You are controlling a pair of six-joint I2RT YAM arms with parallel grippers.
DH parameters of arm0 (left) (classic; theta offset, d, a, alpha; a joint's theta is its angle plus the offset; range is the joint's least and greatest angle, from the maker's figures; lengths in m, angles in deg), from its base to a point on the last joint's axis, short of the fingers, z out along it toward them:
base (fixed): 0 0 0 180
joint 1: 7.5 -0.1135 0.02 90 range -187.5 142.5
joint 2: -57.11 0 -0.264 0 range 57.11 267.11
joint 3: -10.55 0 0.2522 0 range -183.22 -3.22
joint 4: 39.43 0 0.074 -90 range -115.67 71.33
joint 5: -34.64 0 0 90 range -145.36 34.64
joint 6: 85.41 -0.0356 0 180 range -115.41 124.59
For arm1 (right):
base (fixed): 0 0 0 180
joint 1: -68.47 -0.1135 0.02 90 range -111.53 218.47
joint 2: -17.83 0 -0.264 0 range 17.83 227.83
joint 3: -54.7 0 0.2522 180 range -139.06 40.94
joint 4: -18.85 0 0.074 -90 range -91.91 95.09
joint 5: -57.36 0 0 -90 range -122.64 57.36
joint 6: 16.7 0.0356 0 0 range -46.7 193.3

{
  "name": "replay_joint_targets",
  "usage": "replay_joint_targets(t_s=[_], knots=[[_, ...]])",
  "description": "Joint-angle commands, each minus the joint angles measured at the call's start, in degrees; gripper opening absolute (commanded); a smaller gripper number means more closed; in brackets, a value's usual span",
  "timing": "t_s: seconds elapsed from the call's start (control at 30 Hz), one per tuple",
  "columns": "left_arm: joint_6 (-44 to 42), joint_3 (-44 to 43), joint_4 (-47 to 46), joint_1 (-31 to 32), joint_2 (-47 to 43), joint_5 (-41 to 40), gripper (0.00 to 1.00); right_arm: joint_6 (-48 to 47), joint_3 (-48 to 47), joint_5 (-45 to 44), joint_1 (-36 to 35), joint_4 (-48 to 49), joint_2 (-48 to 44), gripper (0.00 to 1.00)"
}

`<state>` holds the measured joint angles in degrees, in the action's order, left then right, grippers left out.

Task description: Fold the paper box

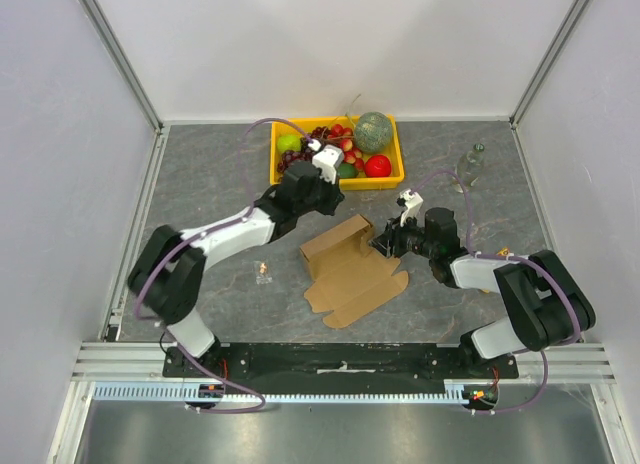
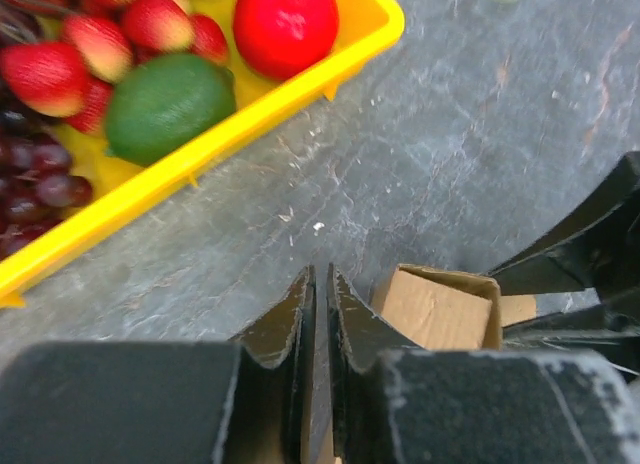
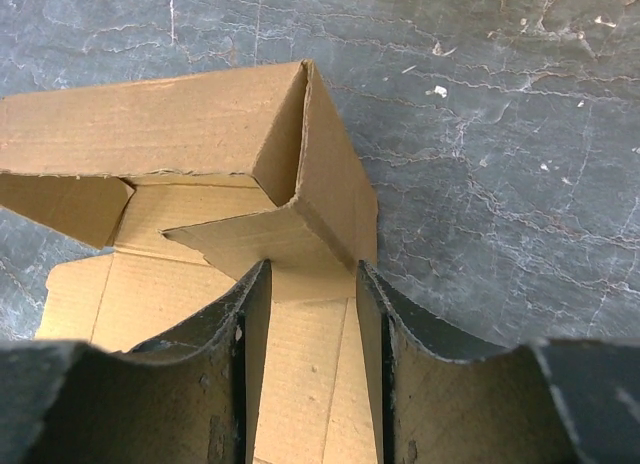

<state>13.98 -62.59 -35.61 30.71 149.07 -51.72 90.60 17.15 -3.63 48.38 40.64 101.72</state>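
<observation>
The paper box (image 1: 352, 267) is brown cardboard in the middle of the table. Its near flaps lie flat and its far part (image 1: 335, 242) stands up as walls. My right gripper (image 1: 385, 240) is at the box's right side. In the right wrist view it (image 3: 312, 269) is part shut, its jaws straddling a folded corner flap of the box (image 3: 150, 124) above the flat panel. My left gripper (image 1: 322, 196) hovers just beyond the box's far edge. In the left wrist view it (image 2: 320, 274) is shut, with a box flap (image 2: 435, 309) just to its right.
A yellow crate (image 1: 385, 176) of fruit stands just beyond the left gripper; its rim (image 2: 200, 154) is close in the left wrist view. A clear bottle (image 1: 470, 164) stands at the back right. A small object (image 1: 262, 272) lies left of the box.
</observation>
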Motion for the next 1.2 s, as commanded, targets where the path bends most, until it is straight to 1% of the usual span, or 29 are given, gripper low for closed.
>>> replay_joint_targets(t_s=[0.0, 0.13, 0.27, 0.47, 0.63, 0.67, 0.77, 0.93, 1.03, 1.17], knots=[[0.10, -8.54, 4.30, -1.03, 10.40, 5.32, 0.15, -1.57, -0.64, 1.92, -0.12, 3.82, 0.56, 0.46], [-0.33, -16.37, 11.06, -1.39, 18.58, 7.08, 0.12, -2.27, -0.73, 2.10, -0.03, 4.35, 0.91, 0.46], [-0.60, -19.20, 12.92, -1.57, 22.47, 8.49, 0.10, -2.62, -0.82, 2.36, -0.20, 5.93, 1.88, 0.46], [-0.69, -18.06, 12.84, -1.48, 23.52, 12.70, 0.07, -2.97, -1.43, 3.06, -0.29, 9.35, 4.87, 0.46], [-0.34, -14.46, 10.11, -1.57, 23.09, 19.90, 0.06, -3.15, -1.17, 3.51, -0.82, 13.22, 7.24, 0.47], [-0.16, -14.02, 8.11, -1.57, 23.00, 21.31, 0.05, -3.06, -1.00, 3.42, -0.91, 14.36, 7.68, 0.47], [-0.07, -13.31, 7.30, -1.48, 23.26, 23.69, 0.03, -2.80, -0.47, 3.42, -1.35, 17.52, 9.26, 0.47], [-0.16, -12.52, 7.30, -1.48, 23.44, 24.13, 0.02, -2.27, -0.03, 2.89, -2.66, 22.27, 11.20, 0.47], [-0.25, -12.26, 7.38, -1.57, 23.44, 24.05, 0.02, -2.71, -0.03, 1.66, -3.19, 23.51, 11.72, 0.50], [-0.33, -12.34, 7.47, -1.57, 23.96, 24.31, 0.02, -3.59, -0.29, 0.17, -3.81, 24.30, 12.34, 0.49]])
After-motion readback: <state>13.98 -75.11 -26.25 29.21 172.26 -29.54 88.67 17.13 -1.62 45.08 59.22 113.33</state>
